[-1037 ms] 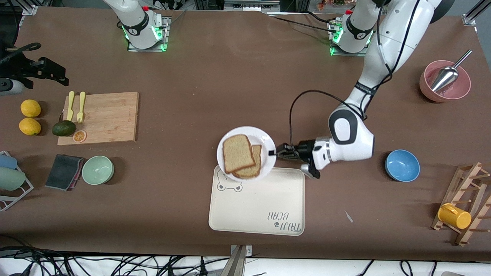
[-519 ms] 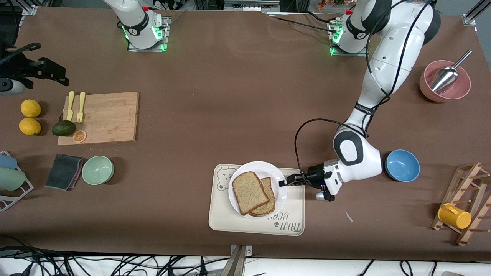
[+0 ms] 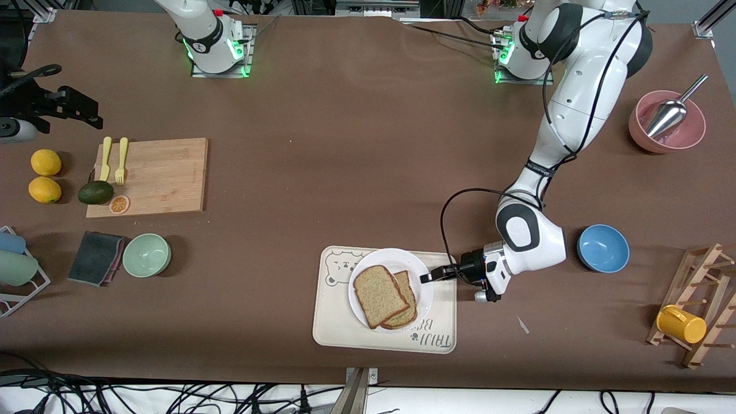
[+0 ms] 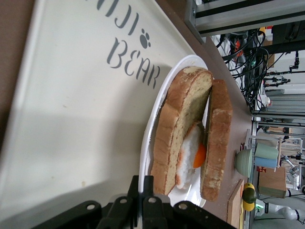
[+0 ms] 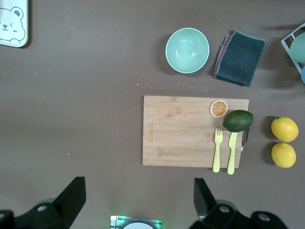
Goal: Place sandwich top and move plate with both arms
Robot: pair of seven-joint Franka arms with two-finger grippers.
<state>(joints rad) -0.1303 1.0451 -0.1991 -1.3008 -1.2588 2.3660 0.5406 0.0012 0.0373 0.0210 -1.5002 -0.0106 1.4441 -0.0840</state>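
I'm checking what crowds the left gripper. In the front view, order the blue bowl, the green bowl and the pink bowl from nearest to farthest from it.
The left gripper is at the plate rim, over the tray.
1. Blue bowl, toward the left arm's end.
2. Green bowl, toward the right arm's end.
3. Pink bowl, toward the left arm's end, holding a metal scoop.

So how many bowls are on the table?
3: a green bowl beside the grey cloth, a blue bowl near the left arm, a pink bowl holding a metal scoop.
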